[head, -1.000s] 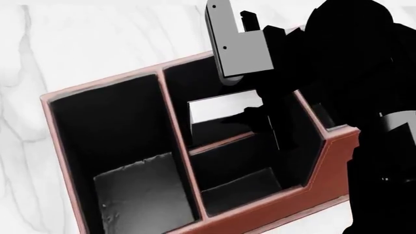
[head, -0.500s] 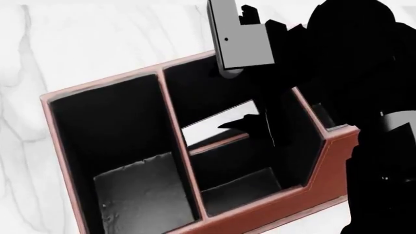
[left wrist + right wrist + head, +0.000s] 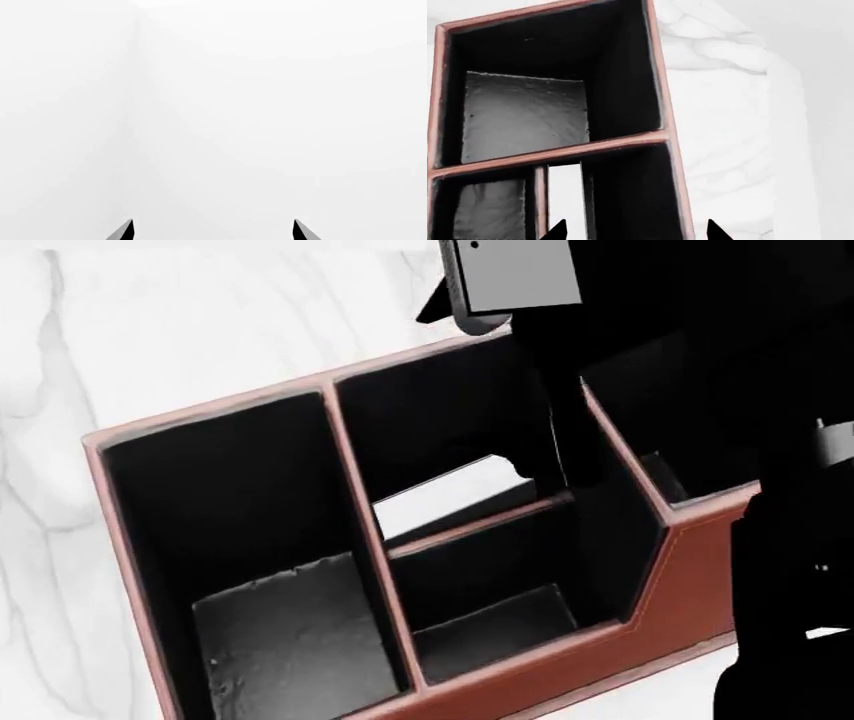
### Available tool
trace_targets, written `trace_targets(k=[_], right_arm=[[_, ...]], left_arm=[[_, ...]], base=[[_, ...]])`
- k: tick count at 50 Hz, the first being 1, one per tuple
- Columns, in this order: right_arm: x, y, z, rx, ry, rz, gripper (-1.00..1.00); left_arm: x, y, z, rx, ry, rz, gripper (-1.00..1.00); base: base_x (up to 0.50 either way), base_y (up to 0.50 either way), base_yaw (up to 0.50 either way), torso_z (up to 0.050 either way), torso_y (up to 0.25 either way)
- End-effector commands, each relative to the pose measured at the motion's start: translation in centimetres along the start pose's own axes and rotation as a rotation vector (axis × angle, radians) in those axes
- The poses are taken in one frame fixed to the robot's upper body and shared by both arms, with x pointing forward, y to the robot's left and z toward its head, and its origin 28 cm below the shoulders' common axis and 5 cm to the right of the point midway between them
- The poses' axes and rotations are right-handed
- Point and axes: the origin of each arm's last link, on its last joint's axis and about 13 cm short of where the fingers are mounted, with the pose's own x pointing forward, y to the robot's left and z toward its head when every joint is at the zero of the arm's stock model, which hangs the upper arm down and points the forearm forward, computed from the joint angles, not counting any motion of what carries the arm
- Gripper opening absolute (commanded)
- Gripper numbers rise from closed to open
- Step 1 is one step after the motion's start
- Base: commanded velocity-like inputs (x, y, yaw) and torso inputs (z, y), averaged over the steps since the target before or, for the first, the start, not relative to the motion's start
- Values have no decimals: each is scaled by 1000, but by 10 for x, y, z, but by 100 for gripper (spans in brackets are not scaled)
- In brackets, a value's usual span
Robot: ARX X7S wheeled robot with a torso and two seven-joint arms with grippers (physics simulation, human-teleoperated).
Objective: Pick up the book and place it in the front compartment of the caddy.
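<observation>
The red-brown caddy (image 3: 687, 570) fills the head view, black inside. The book (image 3: 441, 490) shows as a tilted white strip of page edges in the middle section's far, tall-walled front compartment (image 3: 427, 420), behind the low cross divider (image 3: 467, 525). It leans at an angle there. The right wrist view looks down on the same white strip (image 3: 564, 195) from above. My right gripper (image 3: 635, 231) is open and empty above the caddy, its arm (image 3: 514, 275) raised. My left gripper (image 3: 212, 231) is open and empty against plain white.
A wide side compartment (image 3: 254, 540) takes the caddy's left part, and another lies under my right arm. The nearer middle slot (image 3: 494, 610) holds nothing. White marbled tabletop (image 3: 200, 330) lies round the caddy. My black right arm hides the head view's right side.
My right gripper has let go of the book and risen up out of the slot. The book has tipped over and settled lower behind the cross divider.
</observation>
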Motion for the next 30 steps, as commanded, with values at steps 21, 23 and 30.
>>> trace_targets(k=[21, 23, 30], right_arm=[[-137, 33, 97, -266, 24, -455, 100], [-146, 46, 102, -271, 24, -498, 100], [-168, 81, 116, -272, 36, -630, 100]], left_arm=[[-2, 0, 0, -5, 0, 1, 100], [-1, 0, 0, -5, -2, -1, 100], [-1, 0, 1, -5, -5, -2, 100]], base=[[0, 0, 0, 0, 0], [0, 0, 0, 0, 0], [0, 0, 0, 0, 0]])
